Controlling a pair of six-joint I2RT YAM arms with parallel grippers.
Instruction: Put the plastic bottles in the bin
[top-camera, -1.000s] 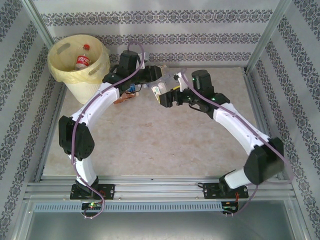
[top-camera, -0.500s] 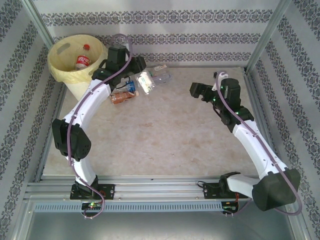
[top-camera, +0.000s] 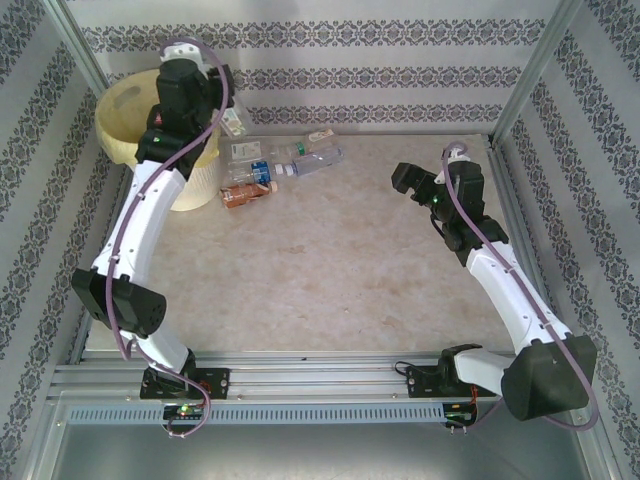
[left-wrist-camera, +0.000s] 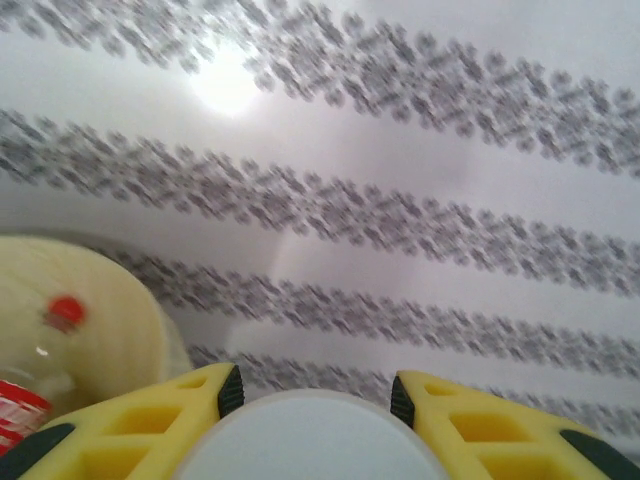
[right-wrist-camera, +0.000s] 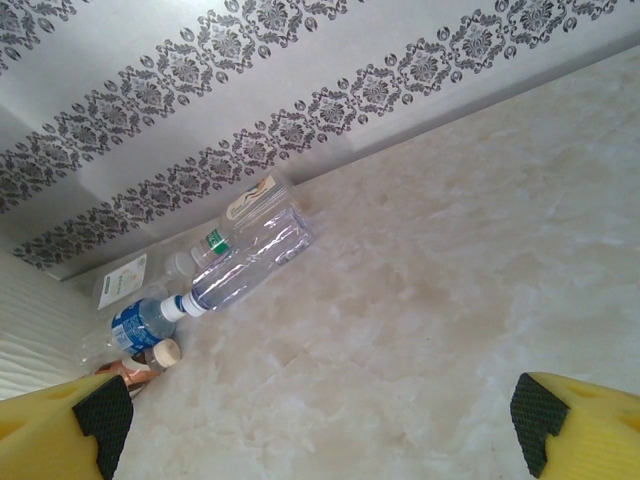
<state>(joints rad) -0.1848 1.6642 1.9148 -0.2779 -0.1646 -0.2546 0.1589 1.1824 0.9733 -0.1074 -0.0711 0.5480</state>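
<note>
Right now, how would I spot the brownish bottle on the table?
Start at the cream bin in the far left corner; a few bottles lie just right of it. The brownish bottle lies by the bin's foot, nearest the arms' bases. It alone is coppery and crushed; the others are clear.

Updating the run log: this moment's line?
left gripper: shut on bottle, by bin | right gripper: open, empty | bottles: on table

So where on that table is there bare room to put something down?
The middle and whole near side of the table are bare. So is the far strip between the bottles and the right gripper. It is crowded at the far left, where those bottles lie beside the bin.
</note>
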